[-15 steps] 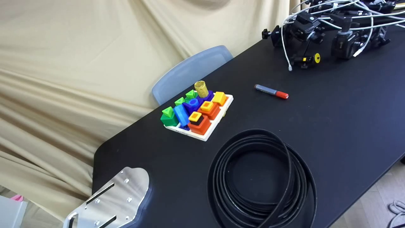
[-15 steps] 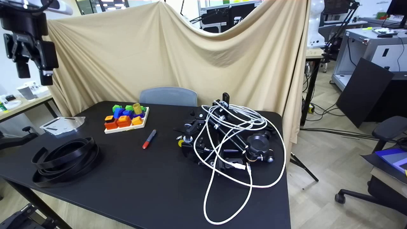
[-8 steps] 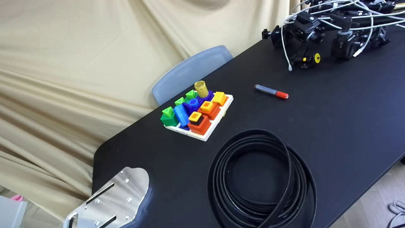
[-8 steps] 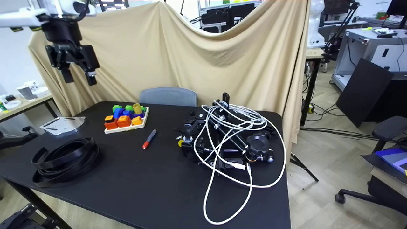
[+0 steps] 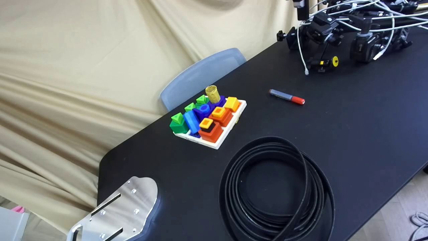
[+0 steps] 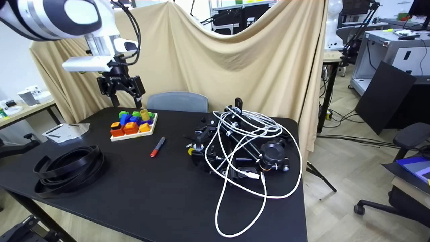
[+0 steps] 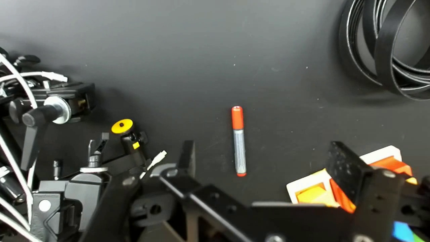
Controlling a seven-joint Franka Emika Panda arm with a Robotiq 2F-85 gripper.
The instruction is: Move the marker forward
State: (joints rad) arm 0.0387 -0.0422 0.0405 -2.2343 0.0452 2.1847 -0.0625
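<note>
While the black two-fingered hand (image 6: 127,102) hangs spread, the slim grey, red-capped marker (image 6: 158,147) lies on the black surface (image 6: 151,188), right of the white tray (image 6: 133,136) in both exterior views; a descent straying left could topple its colourful blocks (image 6: 131,128).

From where I stand, the tiny pale lettering on the body of the black, two-fingered mechanical gripper (image 6: 126,102) seems to read ROBOTIQ. Small dark marks along the near edge of the off-white, rectangular wooden tray (image 5: 215,144) are too blurred to read.
</note>
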